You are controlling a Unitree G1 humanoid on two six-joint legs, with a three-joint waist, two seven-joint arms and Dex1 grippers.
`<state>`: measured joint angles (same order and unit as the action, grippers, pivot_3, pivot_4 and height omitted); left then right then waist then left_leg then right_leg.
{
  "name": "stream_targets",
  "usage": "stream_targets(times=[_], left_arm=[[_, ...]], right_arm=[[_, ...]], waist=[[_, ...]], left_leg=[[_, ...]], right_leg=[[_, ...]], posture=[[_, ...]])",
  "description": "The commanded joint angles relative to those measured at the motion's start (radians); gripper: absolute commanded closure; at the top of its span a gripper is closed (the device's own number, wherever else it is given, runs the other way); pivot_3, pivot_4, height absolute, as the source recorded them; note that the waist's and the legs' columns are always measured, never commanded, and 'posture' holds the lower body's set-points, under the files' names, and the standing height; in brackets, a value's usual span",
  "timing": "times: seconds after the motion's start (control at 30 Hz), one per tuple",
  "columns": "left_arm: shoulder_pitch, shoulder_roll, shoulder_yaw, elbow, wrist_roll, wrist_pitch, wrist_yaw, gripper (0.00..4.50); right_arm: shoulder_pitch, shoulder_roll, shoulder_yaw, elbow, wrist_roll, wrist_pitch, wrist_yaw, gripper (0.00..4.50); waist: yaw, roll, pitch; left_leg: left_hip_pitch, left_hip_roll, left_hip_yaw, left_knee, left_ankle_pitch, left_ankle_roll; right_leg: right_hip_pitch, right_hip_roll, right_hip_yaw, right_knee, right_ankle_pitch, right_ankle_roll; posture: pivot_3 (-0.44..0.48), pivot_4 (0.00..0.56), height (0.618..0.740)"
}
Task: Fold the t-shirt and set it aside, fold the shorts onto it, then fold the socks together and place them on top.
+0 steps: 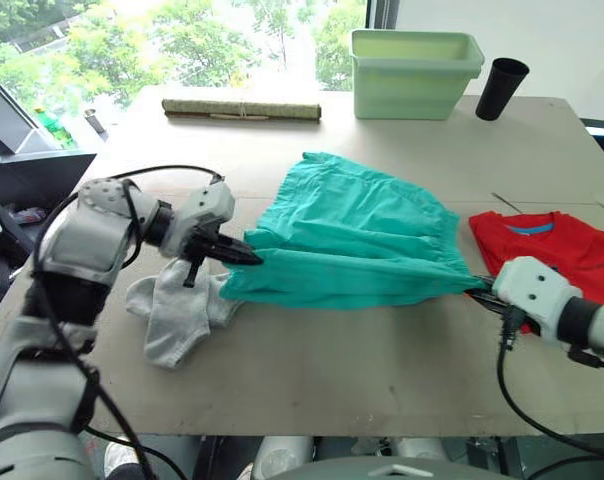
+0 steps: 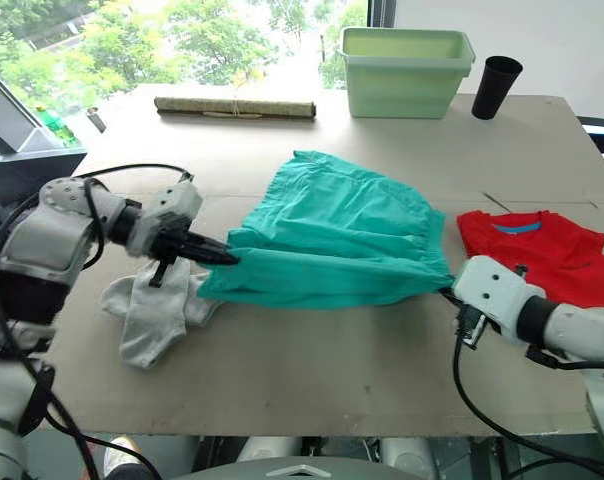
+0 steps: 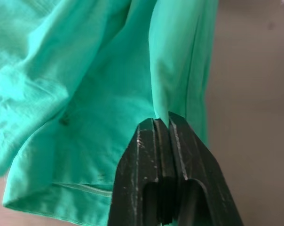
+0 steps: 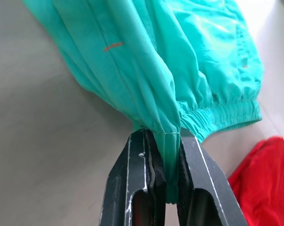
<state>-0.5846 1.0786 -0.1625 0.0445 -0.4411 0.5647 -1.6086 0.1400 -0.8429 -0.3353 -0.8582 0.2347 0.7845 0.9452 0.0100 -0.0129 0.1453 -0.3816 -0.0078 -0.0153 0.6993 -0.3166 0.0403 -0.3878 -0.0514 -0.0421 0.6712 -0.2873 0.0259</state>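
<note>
The teal-green shorts (image 1: 352, 235) hang stretched over the middle of the table, lifted along their near edge. My left gripper (image 1: 250, 257) is shut on their left corner, and the left wrist view shows the fabric (image 3: 179, 61) pinched between the black fingers (image 3: 146, 155). My right gripper (image 1: 485, 288) is shut on the right corner by the elastic waistband (image 4: 217, 115). The red t-shirt (image 1: 557, 245) lies folded at the right edge, blue label up. The grey-white socks (image 1: 177, 310) lie in a heap under my left gripper.
A pale green bin (image 1: 414, 72) and a black cup (image 1: 501, 88) stand at the far edge. A rolled mat (image 1: 242, 108) lies at the far left. Bare table (image 1: 362, 370) stretches in front of the shorts.
</note>
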Motion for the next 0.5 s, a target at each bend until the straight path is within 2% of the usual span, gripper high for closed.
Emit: stream_targets(times=[0.03,0.1,0.17,0.2,0.27,0.3,0.33,0.37,0.43,0.5], left_arm=[[0.045,0.176,0.137,-0.241,-0.329,0.323,-0.006,4.46],[0.032,0.236,0.190,-0.282,-0.435,0.451,-0.004,4.46],[-0.042,0.205,0.193,-0.256,-0.434,0.498,0.060,4.46],[-0.091,0.152,0.182,-0.222,-0.399,0.485,0.124,4.46],[-0.308,-0.085,0.085,0.017,-0.144,0.262,0.402,4.46],[-0.431,-0.201,0.077,0.172,-0.048,0.177,0.563,4.46],[-0.523,-0.280,0.080,0.293,0.023,0.105,0.675,4.46],[-0.600,-0.321,0.085,0.414,0.096,-0.010,0.770,4.46],[-0.718,-0.361,0.103,0.599,0.199,-0.214,0.916,4.46],[-0.846,-0.351,0.167,0.741,0.227,-0.415,1.016,4.46]], right_arm=[[-0.010,-0.075,-0.245,-0.103,0.249,0.197,0.137,4.50],[-0.049,-0.169,-0.366,-0.089,0.338,0.294,0.192,4.50],[-0.165,-0.263,-0.354,-0.007,0.343,0.315,0.141,4.50],[-0.226,-0.303,-0.294,0.037,0.318,0.291,0.099,4.50],[-0.598,-0.258,0.131,0.272,0.052,0.184,-0.113,4.50],[-0.776,-0.203,0.312,0.410,-0.092,0.110,-0.200,4.50],[-0.902,-0.158,0.430,0.522,-0.195,0.043,-0.253,4.50],[-1.014,-0.099,0.492,0.638,-0.263,-0.028,-0.299,4.50],[-1.175,-0.003,0.531,0.836,-0.333,-0.151,-0.392,4.50],[-1.338,0.043,0.546,1.034,-0.400,-0.363,-0.473,4.50]], waist=[[0.001,0.001,0.000],[0.006,0.003,0.001],[0.007,0.007,0.001],[0.007,0.008,0.002],[0.006,0.005,-0.001],[0.007,0.007,0.003],[0.004,0.000,0.008],[0.004,0.000,0.008],[-0.016,-0.006,0.006],[-0.039,-0.006,0.005]], left_leg=[[0.001,0.000,-0.001,0.000,0.000,0.000],[0.001,0.000,-0.002,0.000,0.000,0.001],[0.006,-0.001,-0.003,0.000,-0.003,0.005],[0.010,-0.001,-0.004,-0.001,-0.005,0.009],[0.013,-0.005,-0.004,-0.004,-0.006,0.010],[0.021,-0.006,-0.003,-0.003,-0.005,0.008],[0.018,-0.008,-0.004,-0.001,-0.006,0.010],[0.013,-0.011,-0.003,-0.002,0.000,0.008],[0.007,-0.012,-0.003,-0.001,0.004,0.003],[-0.004,-0.017,-0.008,-0.001,0.006,0.000]], right_leg=[[0.001,0.000,0.000,0.000,0.000,0.000],[0.002,0.000,-0.001,-0.002,0.000,0.000],[0.009,-0.001,-0.002,-0.004,0.000,0.000],[0.012,-0.001,-0.003,-0.005,0.000,-0.001],[0.013,-0.002,-0.002,-0.005,0.000,-0.001],[0.017,-0.002,0.001,-0.002,0.000,0.000],[0.017,-0.001,0.000,-0.002,0.000,0.000],[0.011,0.002,0.003,-0.001,0.004,0.002],[0.002,0.000,0.007,0.003,0.007,0.005],[-0.014,-0.002,0.014,0.006,0.006,0.006]], posture=[[0.000,0.150,0.740],[0.000,0.150,0.740],[0.000,0.150,0.740],[0.000,0.150,0.740],[0.000,0.150,0.740],[0.000,0.150,0.740],[0.000,0.150,0.740],[0.000,0.150,0.740],[0.000,0.150,0.740],[0.000,0.150,0.740]])
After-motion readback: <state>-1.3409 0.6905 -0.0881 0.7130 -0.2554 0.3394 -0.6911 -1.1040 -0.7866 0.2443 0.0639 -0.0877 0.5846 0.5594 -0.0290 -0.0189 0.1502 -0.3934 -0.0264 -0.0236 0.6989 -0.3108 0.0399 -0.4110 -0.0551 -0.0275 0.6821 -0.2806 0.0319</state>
